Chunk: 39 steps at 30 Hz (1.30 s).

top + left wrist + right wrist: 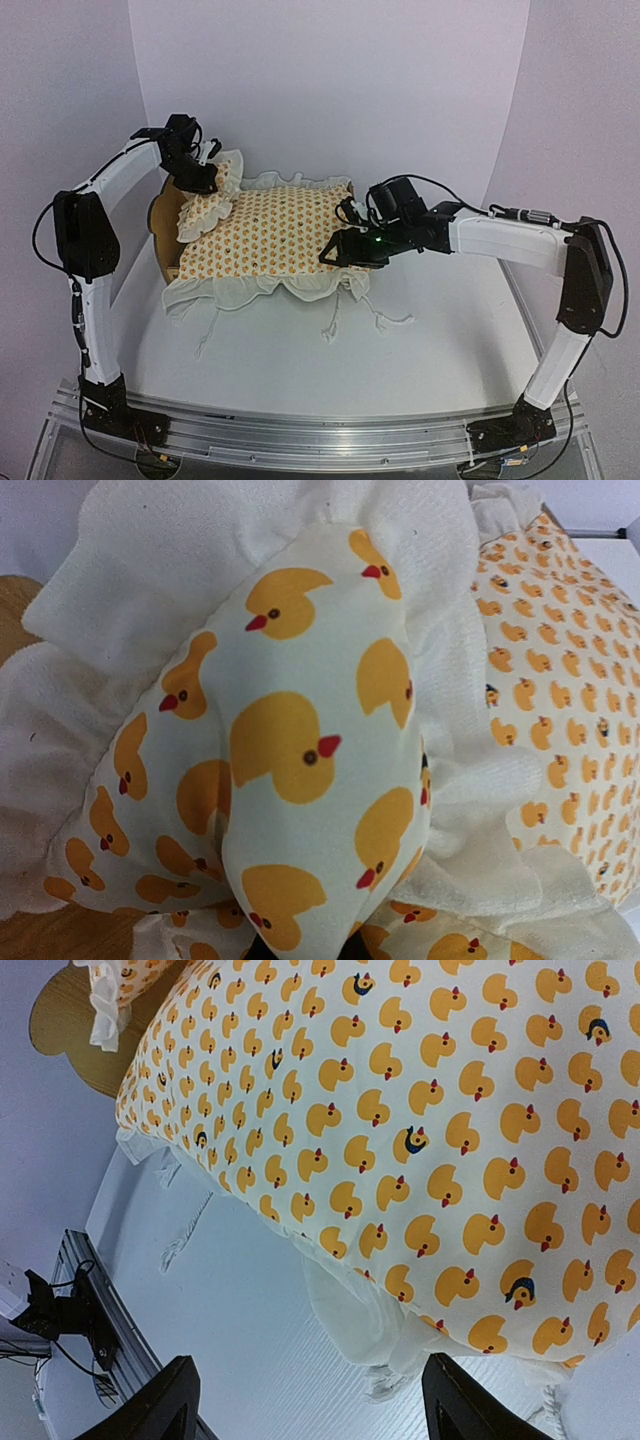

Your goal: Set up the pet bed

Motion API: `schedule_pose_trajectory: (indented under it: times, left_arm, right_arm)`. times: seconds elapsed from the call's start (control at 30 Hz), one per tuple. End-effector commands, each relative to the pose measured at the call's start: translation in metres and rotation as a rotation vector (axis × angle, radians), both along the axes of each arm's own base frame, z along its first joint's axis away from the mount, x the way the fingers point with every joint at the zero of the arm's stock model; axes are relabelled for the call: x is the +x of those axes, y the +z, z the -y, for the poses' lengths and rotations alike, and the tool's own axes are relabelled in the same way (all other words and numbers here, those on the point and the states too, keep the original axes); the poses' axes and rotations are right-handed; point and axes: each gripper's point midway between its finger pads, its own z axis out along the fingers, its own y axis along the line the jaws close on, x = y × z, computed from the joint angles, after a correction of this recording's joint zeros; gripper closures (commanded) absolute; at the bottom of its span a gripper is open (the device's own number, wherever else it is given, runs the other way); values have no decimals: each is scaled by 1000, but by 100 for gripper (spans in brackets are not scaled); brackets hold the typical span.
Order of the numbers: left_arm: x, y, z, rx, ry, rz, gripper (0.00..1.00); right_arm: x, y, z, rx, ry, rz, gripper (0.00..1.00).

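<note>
Pale lilac walls curve around a white desk (pixel 430 340).

Top view:
- Pet bed (pixel 166 260) sits toward the far left corner of the desk, its long side running left to right.
- Headboard (pixel 156 212) faces the desk's left edge. Only that and a strip of wooden rail show.
- Duck-print cushion (pixel 275 235) covers the frame. Its ruffle spills over the near side, and the ties (pixel 335 322) trail loose on the desk.
- Matching pillow (pixel 212 200) hangs at the headboard end, over the cushion.
- Left hand (pixel 203 183) is holding up the pillow's far side.
- Right hand (pixel 338 250) is low at the cushion's right end.

Left wrist view:
- The pillow fills the picture.
- Its fabric is bunched into a ridge running to the bottom edge, where the left hand is clenched on it. The fingers themselves barely show.
- Wood shows at the left margin and the cushion at the right.

Right wrist view:
- Both fingers (pixel 160 1405) stand wide apart, released, gripping nothing.
- The cushion's ruffle hangs between them over bare desk.
- The headboard sits in the top left corner.
</note>
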Motion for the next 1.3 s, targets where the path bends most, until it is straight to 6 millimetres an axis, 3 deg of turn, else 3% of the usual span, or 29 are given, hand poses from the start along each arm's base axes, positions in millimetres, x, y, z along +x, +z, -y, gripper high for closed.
schedule_pose_trajectory:
  times: [0.0,0.1,0.17,0.23,0.33,0.47,0.57,0.67,0.77,0.8,0.87,0.97,1.07,1.17,1.27]
  left_arm:
    - [18,8,-23,83,78,124,93]
    - [20,0,-26,145,33,139,73]
    - [23,1,-28,185,12,162,47]
    - [27,10,-27,202,-10,194,33]
    - [25,35,-19,194,-57,254,21]
    - [6,72,1,136,-160,315,16]
    - [-26,114,11,69,-244,397,9]
    - [-50,146,-4,57,-218,491,1]
    - [-63,170,-64,-19,-49,473,1]
    - [-64,171,-96,-40,26,462,1]
    - [-72,166,-147,-23,144,465,1]
    - [-92,133,-193,37,254,434,1]
    - [-118,72,-223,29,353,335,0]
    - [-149,25,-231,21,398,297,1]
    - [-178,-11,-215,-10,372,290,0]
  right_arm:
    - [-4,22,3,39,3,32,24]
    - [-6,20,4,38,6,23,24]
    - [-7,19,4,40,8,19,24]
    - [-7,20,3,44,10,19,24]
    - [-2,25,1,48,2,31,24]
    - [14,38,7,45,-63,71,23]
    - [43,42,42,35,-224,58,23]
    - [73,45,104,-12,-413,83,23]
    - [92,39,179,-42,-601,69,22]
    - [96,38,202,-49,-645,71,22]
    - [97,41,247,-102,-719,120,22]
    - [90,39,299,-260,-782,224,18]
    - [76,51,327,-325,-802,342,13]
    - [56,64,328,-280,-769,497,9]
    - [31,65,325,-168,-759,651,4]
